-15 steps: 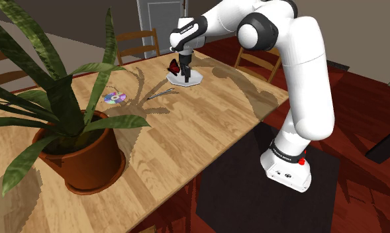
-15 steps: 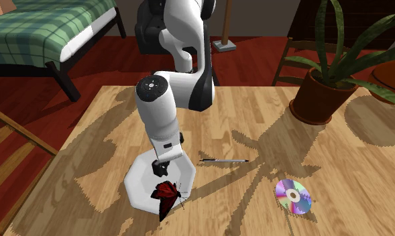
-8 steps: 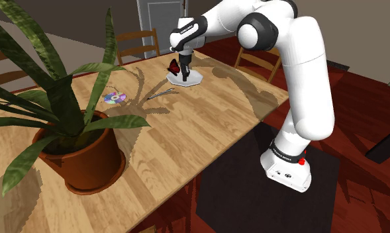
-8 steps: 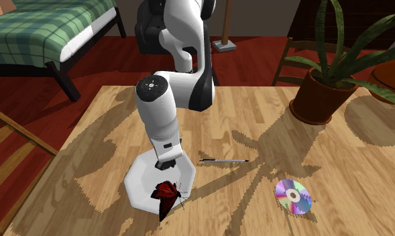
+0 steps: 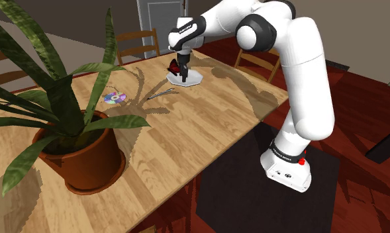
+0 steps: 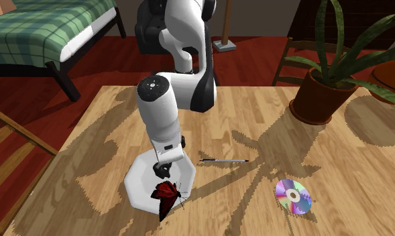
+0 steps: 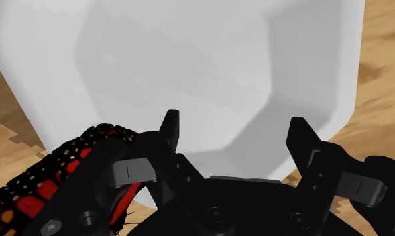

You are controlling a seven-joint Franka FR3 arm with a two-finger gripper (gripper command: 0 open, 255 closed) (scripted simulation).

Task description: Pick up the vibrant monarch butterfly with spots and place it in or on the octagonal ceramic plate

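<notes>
A red, orange and black butterfly [image 5: 174, 65] with pale spots stands on the rim of a white octagonal plate [image 5: 195, 79] at the far side of the wooden table. My gripper [image 5: 183, 71] hangs just over the plate, right beside the butterfly. In the second exterior view the butterfly [image 6: 165, 194] sits at the plate's [image 6: 137, 182] near edge, under my gripper [image 6: 163, 170]. In the wrist view my gripper [image 7: 234, 125] is open with only the plate's white bottom [image 7: 189, 67] between its fingers. The butterfly [image 7: 48, 174] lies outside one finger, untouched.
A pen [image 5: 161, 93] and a shiny disc [image 5: 114, 98] lie on the table between the plate and a large potted plant [image 5: 81, 155]. Wooden chairs [image 5: 138, 44] stand behind the table. In the second exterior view a bed [image 6: 41, 33] stands beyond it.
My gripper has lifted a little and shifted slightly over the plate. The butterfly has stayed in place on the plate's rim.
</notes>
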